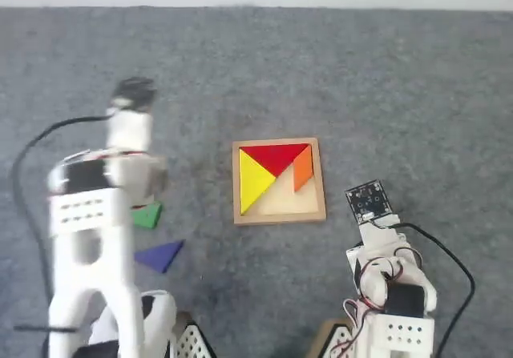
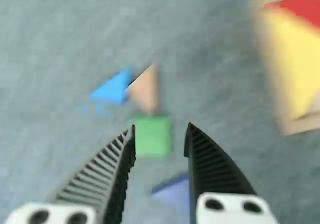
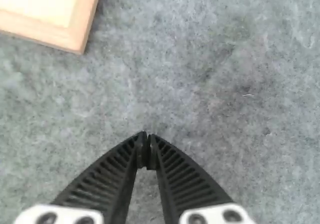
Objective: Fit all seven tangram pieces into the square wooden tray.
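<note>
The square wooden tray lies mid-table holding a red triangle, a yellow triangle and an orange piece. Left of it, a green piece and a purple triangle rest on the carpet beside the left arm. In the left wrist view my left gripper hangs open above the green square, with a blue triangle, a tan triangle and the purple piece around it. My right gripper is shut and empty over bare carpet near a corner of the tray.
Grey carpet covers the table. The left arm stands tall over the loose pieces and hides some of them in the high view. The right arm sits at the front right, below the tray. Cables trail from both arms.
</note>
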Controlling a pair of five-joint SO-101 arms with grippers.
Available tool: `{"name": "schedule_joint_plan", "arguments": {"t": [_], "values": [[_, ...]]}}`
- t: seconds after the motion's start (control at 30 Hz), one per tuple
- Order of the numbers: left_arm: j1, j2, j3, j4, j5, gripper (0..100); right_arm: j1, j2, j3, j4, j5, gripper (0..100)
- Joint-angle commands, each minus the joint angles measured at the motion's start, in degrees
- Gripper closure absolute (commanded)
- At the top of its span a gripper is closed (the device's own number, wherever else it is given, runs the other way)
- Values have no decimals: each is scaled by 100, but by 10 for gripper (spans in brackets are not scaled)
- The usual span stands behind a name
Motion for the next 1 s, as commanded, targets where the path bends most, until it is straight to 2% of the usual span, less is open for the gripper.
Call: {"name": "schedule_joint_plan", "arguments": {"t": [0.0,0.1,0.2,0.27,0.4,0.53,0.63,0.73,0.97], "values": [[-1486,-158,31,492,-993,843,-22,-92,97,4,44,991],[-2048,-211,268,624,-1459,805,-22,-92,97,4,44,991],[-2215,-158,338,176,-1644,787,-22,-92,97,4,44,991],[-2057,-149,374,-237,-1635,787,-22,-92,97,4,44,991],[-1125,-149,611,-475,-1591,787,-22,-92,97,4,44,991],[-290,-149,664,-686,-1011,787,-22,-92,97,4,44,991],[-185,9,690,-976,-985,787,-22,-92,97,4,44,991],[-185,747,611,-1002,-1037,787,-22,-92,97,4,44,991],[-229,2804,-664,-1002,-1134,787,-22,-92,97,4,44,991]]}}
